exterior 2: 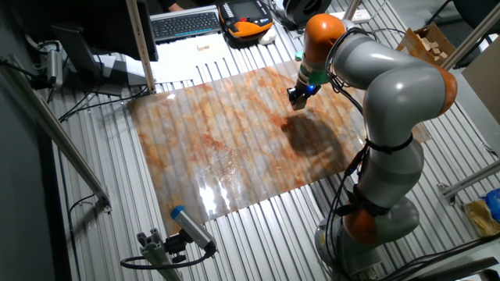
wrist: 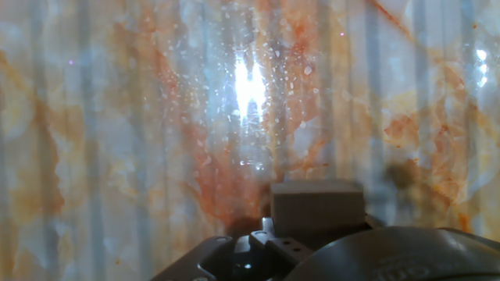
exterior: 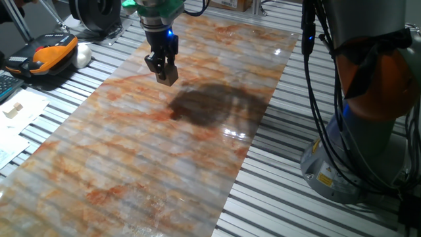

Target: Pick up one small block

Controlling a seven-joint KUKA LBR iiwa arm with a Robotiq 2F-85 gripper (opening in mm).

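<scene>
My gripper [exterior: 162,70] hangs above the far part of the marbled sheet [exterior: 151,151] and is shut on the small block [exterior: 170,76], a plain grey-brown cube. The block is clear of the sheet, and its shadow falls to the right. In the hand view the small block [wrist: 316,207] sits between the fingertips, with the glossy sheet [wrist: 117,140] below it. In the other fixed view the gripper [exterior 2: 298,97] is over the sheet's far right part, and the block can be made out there.
An orange and black device [exterior: 51,54] and papers with a pale cream piece [exterior: 13,109] lie left of the sheet. The robot base [exterior: 368,131] and cables stand on the right. A keyboard [exterior 2: 186,23] and a cardboard box [exterior 2: 431,43] are at the back.
</scene>
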